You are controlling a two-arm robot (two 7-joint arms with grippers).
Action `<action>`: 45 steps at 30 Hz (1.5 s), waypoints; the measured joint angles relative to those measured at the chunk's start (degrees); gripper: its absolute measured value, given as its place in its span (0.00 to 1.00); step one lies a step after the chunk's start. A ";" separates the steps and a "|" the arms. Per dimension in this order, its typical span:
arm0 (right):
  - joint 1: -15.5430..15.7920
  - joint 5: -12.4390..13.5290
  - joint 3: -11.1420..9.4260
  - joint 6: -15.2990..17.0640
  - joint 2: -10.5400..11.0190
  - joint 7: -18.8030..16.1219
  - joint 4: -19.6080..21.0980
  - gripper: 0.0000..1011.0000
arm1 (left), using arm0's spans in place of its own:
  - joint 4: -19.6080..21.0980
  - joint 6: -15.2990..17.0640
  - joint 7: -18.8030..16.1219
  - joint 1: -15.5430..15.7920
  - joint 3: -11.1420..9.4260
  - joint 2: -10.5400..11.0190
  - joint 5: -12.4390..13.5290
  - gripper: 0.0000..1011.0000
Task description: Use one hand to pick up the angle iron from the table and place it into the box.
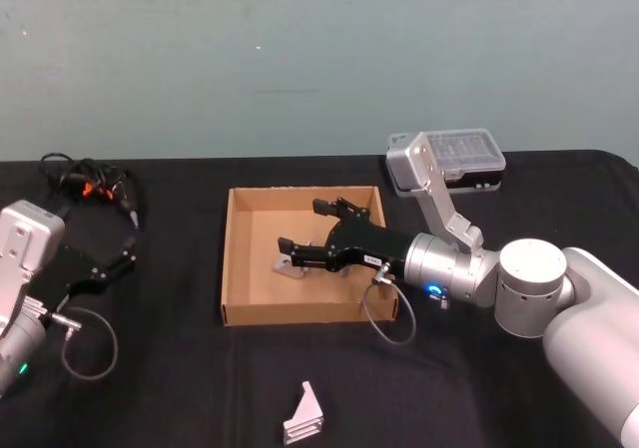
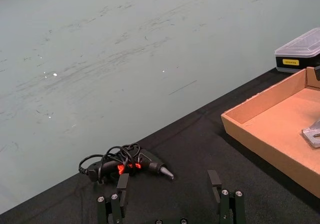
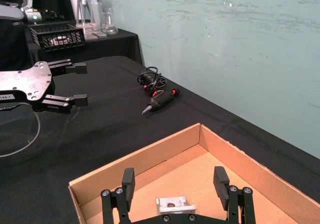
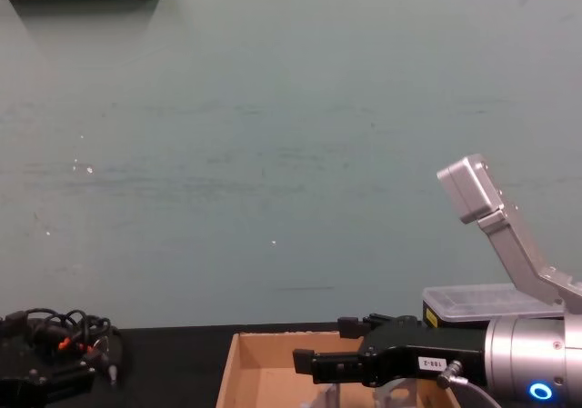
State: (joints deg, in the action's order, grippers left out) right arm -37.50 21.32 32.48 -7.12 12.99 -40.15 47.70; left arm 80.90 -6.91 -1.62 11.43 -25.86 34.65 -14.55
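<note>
Jaws of right gripper (image 1: 303, 225) spread wide, holding nothing, above angle irons (image 1: 290, 266) lying in box (image 1: 228, 268). Retreat straight up, clear of walls. Left gripper (image 2: 168, 184) parked left, also spread.

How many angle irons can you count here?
3. Two angle irons lie inside the box, under the open right gripper; the other angle iron stands on the table in front of the box.
</note>
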 joint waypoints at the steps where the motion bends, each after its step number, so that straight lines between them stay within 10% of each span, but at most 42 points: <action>1: 0.00 0.00 0.00 0.00 0.00 0.01 0.00 0.99 | 0.00 0.00 0.00 0.00 0.00 0.00 0.00 0.99; 13: 1.77 0.45 -0.87 0.60 1.35 -0.33 3.81 0.99 | 0.00 0.00 0.00 0.00 0.00 0.00 0.00 0.99; 28: 9.09 3.76 -0.54 1.84 9.49 -5.66 19.64 0.99 | 0.00 0.00 0.00 0.00 0.00 0.00 0.00 0.99; 45: 13.16 5.84 2.88 0.58 16.50 -11.25 26.67 0.99 | 0.00 0.00 0.00 0.00 0.00 0.00 0.00 0.99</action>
State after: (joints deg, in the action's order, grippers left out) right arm -24.34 27.16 35.37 -6.55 29.48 -51.39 74.36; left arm 80.90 -6.91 -1.62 11.43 -25.86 34.65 -14.55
